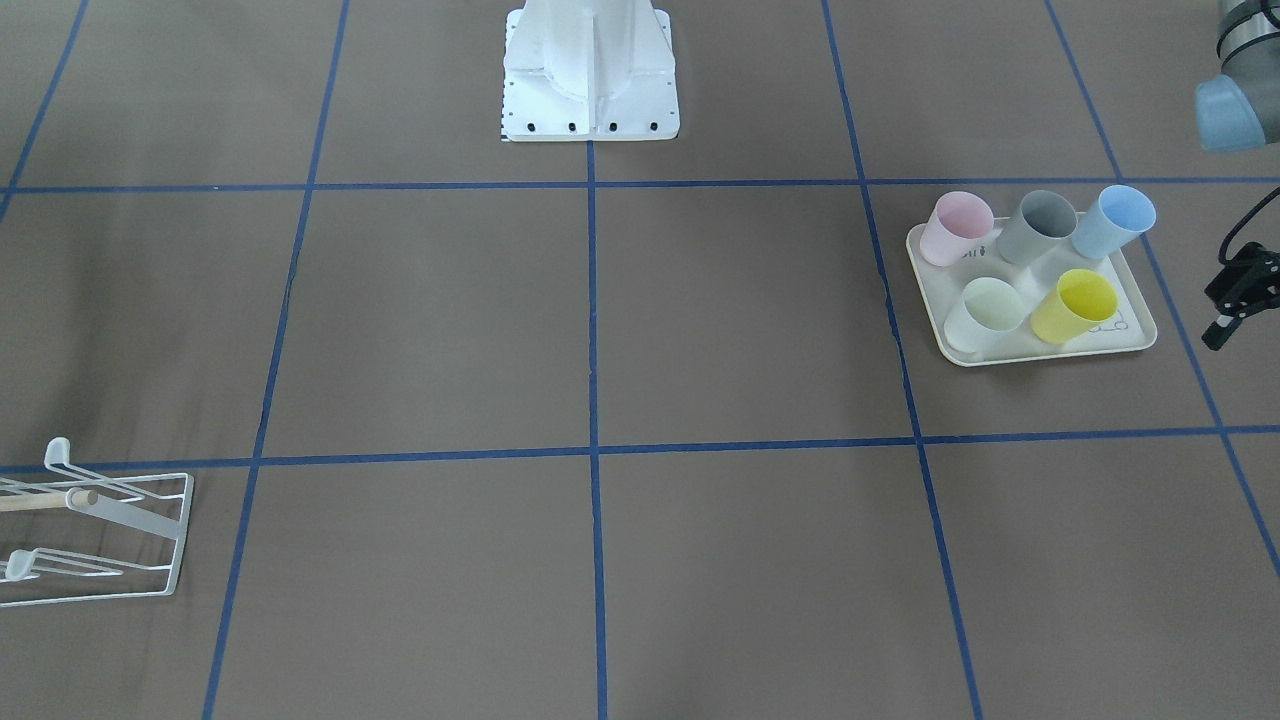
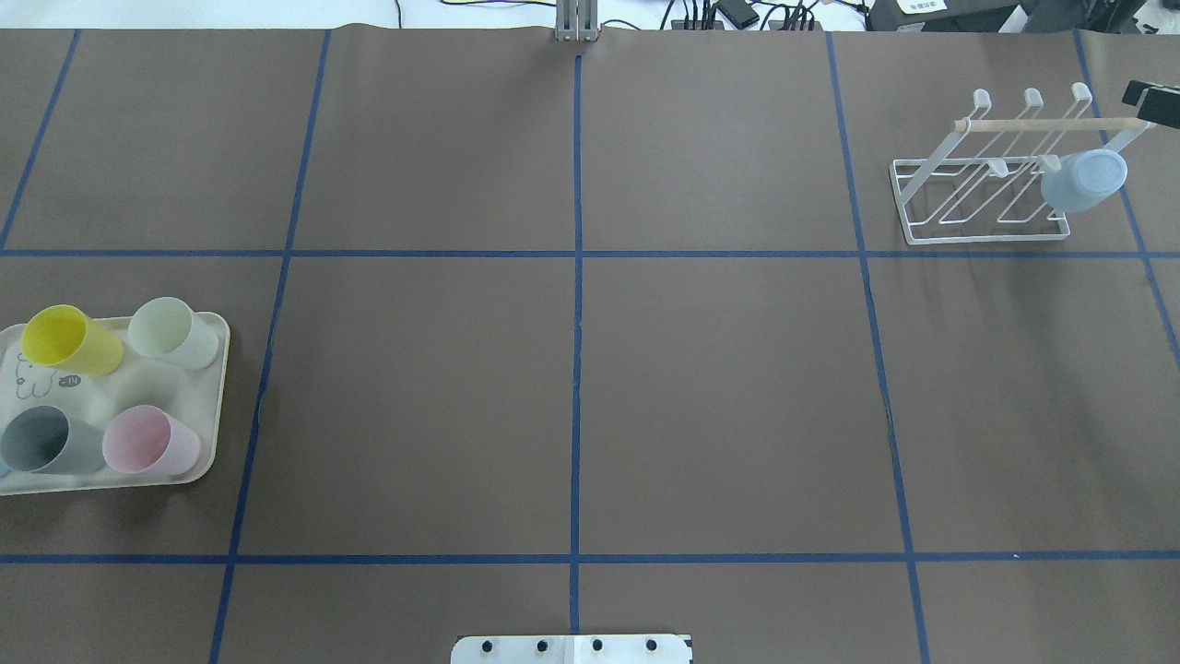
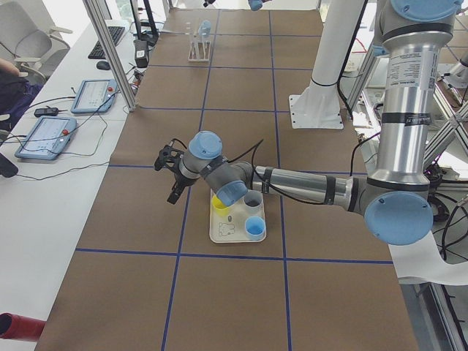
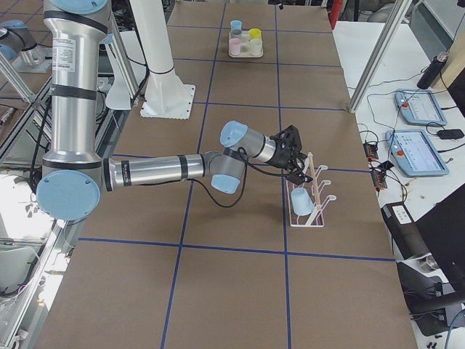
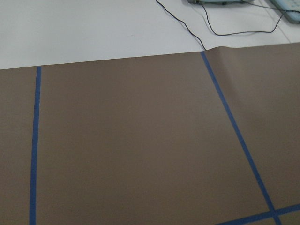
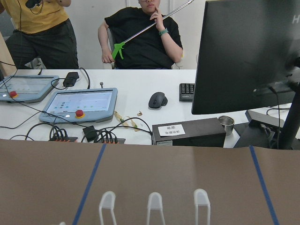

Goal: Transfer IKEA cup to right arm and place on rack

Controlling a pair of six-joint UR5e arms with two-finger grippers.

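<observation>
Now the cup (image 2: 1083, 181) sits on the rack (image 2: 977, 198). The left tool (image 1: 1228, 305) is apart near the tray (image 1: 1100, 342). The right tool (image 4: 299, 169) is apart too.

rack (image 1: 150, 518) lower left | tray (image 1: 1040, 350) holds five cups (image 1: 1075, 305) | left end effector (image 1: 1228, 310) just beside

Looks like a robotics lab, with a brown tabletop (image 2: 719, 387) gridded in blue tape (image 2: 577, 369), a silver left arm (image 3: 307, 184) beside a white pedestal (image 1: 590, 90), aluminium frame posts (image 3: 111, 58), and a side desk (image 6: 140, 84) carrying touchscreen pendants (image 6: 79, 104), a monitor (image 6: 248, 51), a keyboard (image 6: 187, 91), a mouse (image 6: 158, 99), cables (image 6: 61, 134) and a seated person (image 6: 145, 35) behind.
</observation>
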